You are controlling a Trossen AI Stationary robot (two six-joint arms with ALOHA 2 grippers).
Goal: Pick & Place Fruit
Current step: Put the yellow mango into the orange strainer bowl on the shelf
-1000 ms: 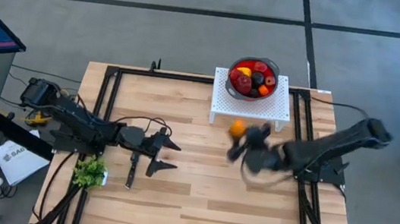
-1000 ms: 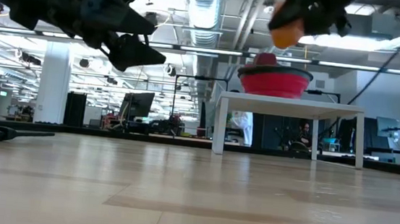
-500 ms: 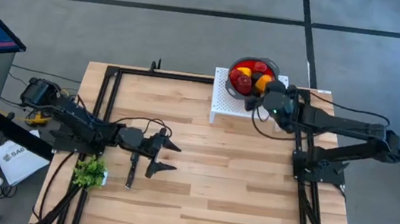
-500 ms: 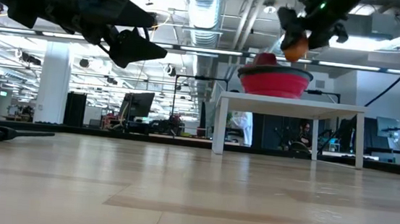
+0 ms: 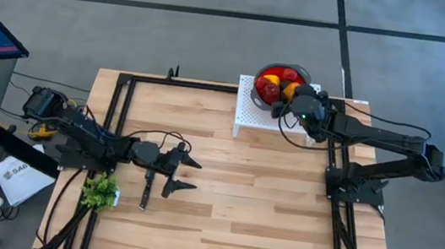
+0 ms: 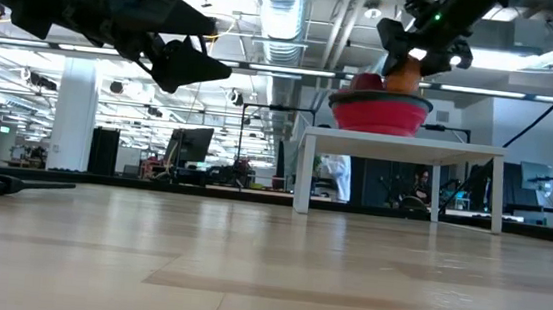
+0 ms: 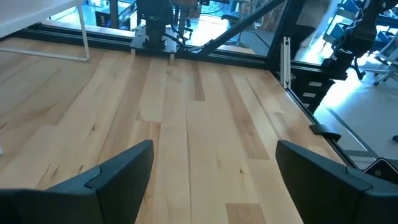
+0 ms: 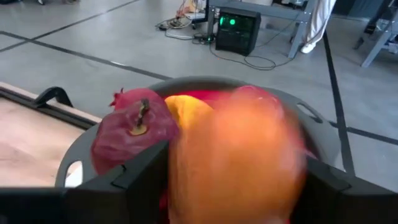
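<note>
A red bowl point(image 5: 258, 81) point(image 6: 380, 114) on a white perforated stand point(image 5: 249, 119) holds red, dark and yellow point(image 5: 271, 80) fruit pieces. My right gripper point(image 5: 296, 105) point(image 6: 418, 49) point(image 8: 236, 183) hovers over the bowl's near-right rim with its fingers apart. An orange fruit point(image 5: 293, 90) point(image 6: 404, 78) point(image 8: 236, 149) shows blurred between and just below those fingers, at the top of the pile. My left gripper point(image 5: 187, 174) point(image 7: 214, 168) hangs open over the table's left half, touching nothing. My right gripper comes at the bowl from its near-right side, slanting down. The orange fruit point(image 8: 186, 162) fills the gap between its two fingers point(image 8: 140, 171). Whether the fingers touch it, I cannot tell.
A black-handled knife point(image 5: 146, 190) lies on the table by my left gripper. A leafy green bunch point(image 5: 99, 190) sits near the table's left edge. In the right wrist view a red fruit with a stem point(image 8: 130, 130) lies beside a yellow one point(image 8: 186, 109) in the bowl.
My right gripper has carried the orange fruit from above the table in front of the stand, up and toward the far edge, to over the bowl. In the last half second the orange has stayed between the fingers, over the pile.
</note>
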